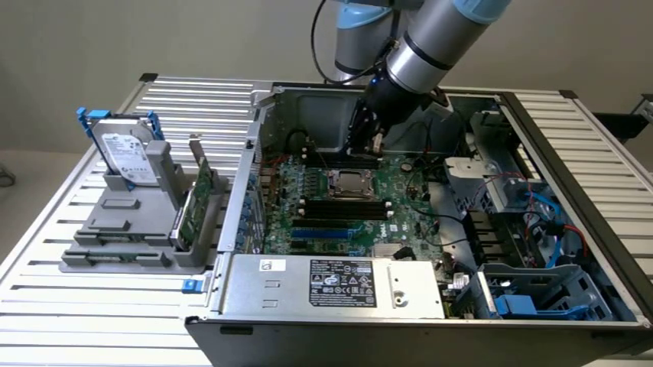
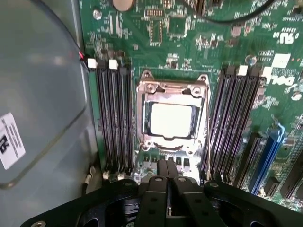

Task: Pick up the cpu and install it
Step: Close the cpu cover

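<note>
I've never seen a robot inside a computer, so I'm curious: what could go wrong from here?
The shut claw hangs above the cpu, which lies in the socket; a careless push down might scrape the chip or bend the socket. Memory slots sit close on both sides of the socket, so drifting sideways could knock them. A black cable crosses the board nearby and might snag.

One robot arm (image 1: 433, 46) carries one gripper (image 2: 167, 165). One open computer case (image 1: 245, 180) holds one motherboard (image 2: 189, 52), one socket (image 2: 173, 87) with one cpu (image 2: 171, 119), two banks of memory slots (image 2: 113, 118), and one power supply box (image 1: 306, 287). One grey stand (image 1: 112, 229) bears one hard drive (image 1: 128, 157) and one green card (image 1: 201, 191).
</note>
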`<state>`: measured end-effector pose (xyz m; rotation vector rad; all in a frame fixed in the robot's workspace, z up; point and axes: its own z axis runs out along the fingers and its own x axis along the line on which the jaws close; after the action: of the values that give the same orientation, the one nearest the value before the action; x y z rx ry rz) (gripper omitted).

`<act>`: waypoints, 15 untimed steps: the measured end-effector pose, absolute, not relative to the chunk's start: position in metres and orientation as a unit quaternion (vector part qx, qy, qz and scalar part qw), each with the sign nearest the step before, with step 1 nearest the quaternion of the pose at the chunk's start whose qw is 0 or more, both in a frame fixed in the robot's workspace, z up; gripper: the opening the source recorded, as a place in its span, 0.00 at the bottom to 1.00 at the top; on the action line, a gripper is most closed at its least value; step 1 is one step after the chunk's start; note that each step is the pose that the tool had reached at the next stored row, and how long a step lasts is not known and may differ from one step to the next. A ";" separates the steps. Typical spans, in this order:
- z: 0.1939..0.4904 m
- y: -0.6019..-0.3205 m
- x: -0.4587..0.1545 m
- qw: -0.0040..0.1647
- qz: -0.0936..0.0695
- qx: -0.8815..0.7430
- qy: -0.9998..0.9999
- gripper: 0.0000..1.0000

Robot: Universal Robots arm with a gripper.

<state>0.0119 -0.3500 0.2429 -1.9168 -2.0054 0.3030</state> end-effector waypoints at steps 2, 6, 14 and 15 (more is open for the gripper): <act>0.242 -0.350 0.003 0.175 0.107 -0.676 -0.708 0.11; 0.239 -0.350 -0.013 0.174 0.108 -0.676 -0.707 0.11; 0.237 -0.353 -0.020 0.171 0.107 -0.677 -0.708 0.11; 0.237 -0.354 -0.020 0.170 0.106 -0.677 -0.708 0.11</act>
<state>-0.0201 -0.3537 0.2365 -1.9249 -2.0119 0.3022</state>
